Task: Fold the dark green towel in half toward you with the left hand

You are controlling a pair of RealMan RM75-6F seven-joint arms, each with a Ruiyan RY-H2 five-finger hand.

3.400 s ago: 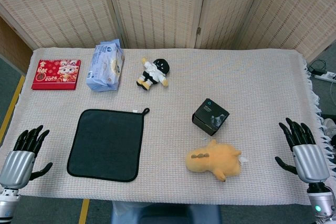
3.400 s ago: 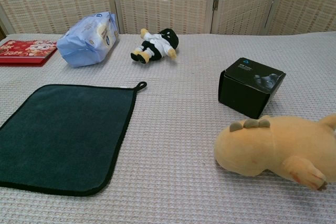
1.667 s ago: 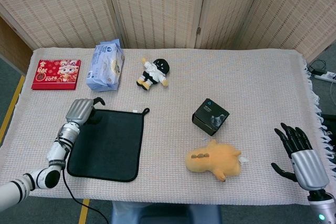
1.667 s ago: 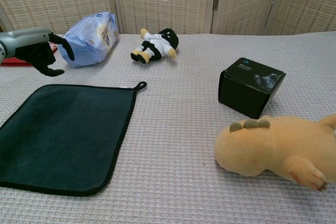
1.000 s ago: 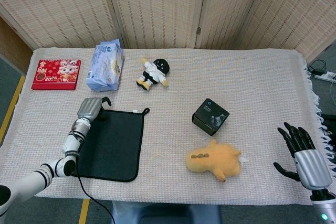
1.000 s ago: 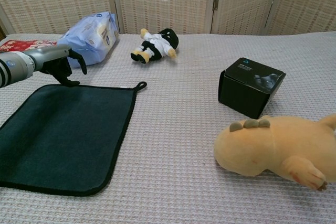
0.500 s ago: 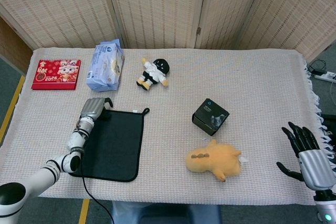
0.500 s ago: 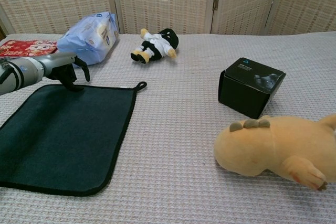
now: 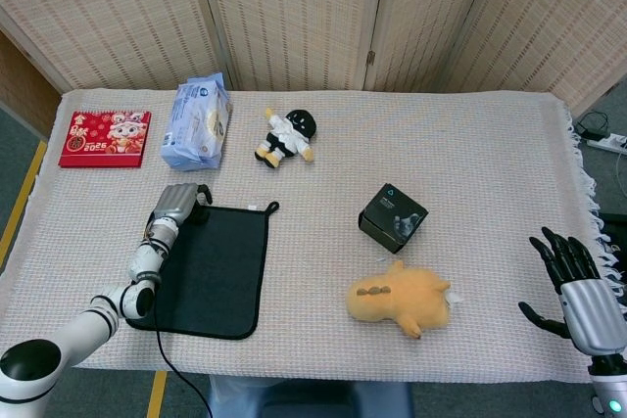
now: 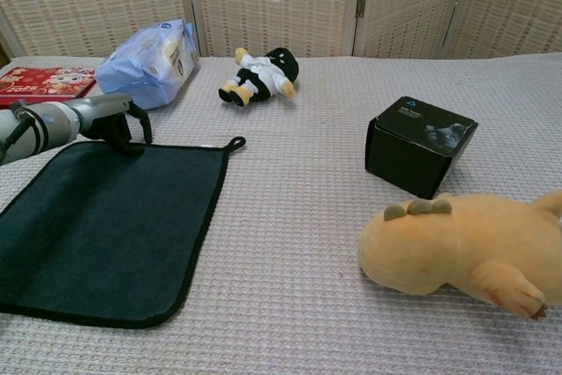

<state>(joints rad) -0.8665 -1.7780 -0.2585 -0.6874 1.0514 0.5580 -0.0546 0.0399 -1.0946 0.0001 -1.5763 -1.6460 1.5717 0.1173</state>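
The dark green towel (image 9: 211, 271) (image 10: 97, 217) lies flat and unfolded at the front left of the table, with its hanging loop at the far right corner. My left hand (image 9: 176, 202) (image 10: 110, 118) sits at the towel's far edge near the far left corner. Its dark fingers curl down and touch that edge. The edge is still flat on the table and I see no cloth lifted. My right hand (image 9: 580, 296) hovers off the table's front right corner with fingers spread and nothing in it. The chest view does not show it.
A blue tissue pack (image 9: 198, 124) (image 10: 149, 63) and a red calendar (image 9: 105, 137) (image 10: 44, 81) lie just beyond the left hand. A small doll (image 9: 287, 136) (image 10: 261, 75), a black box (image 9: 392, 216) (image 10: 420, 142) and a yellow plush (image 9: 402, 298) (image 10: 457, 248) lie to the right of the towel.
My left hand came from the table's front left corner to the towel's far edge and sank onto it. My right hand barely moved.
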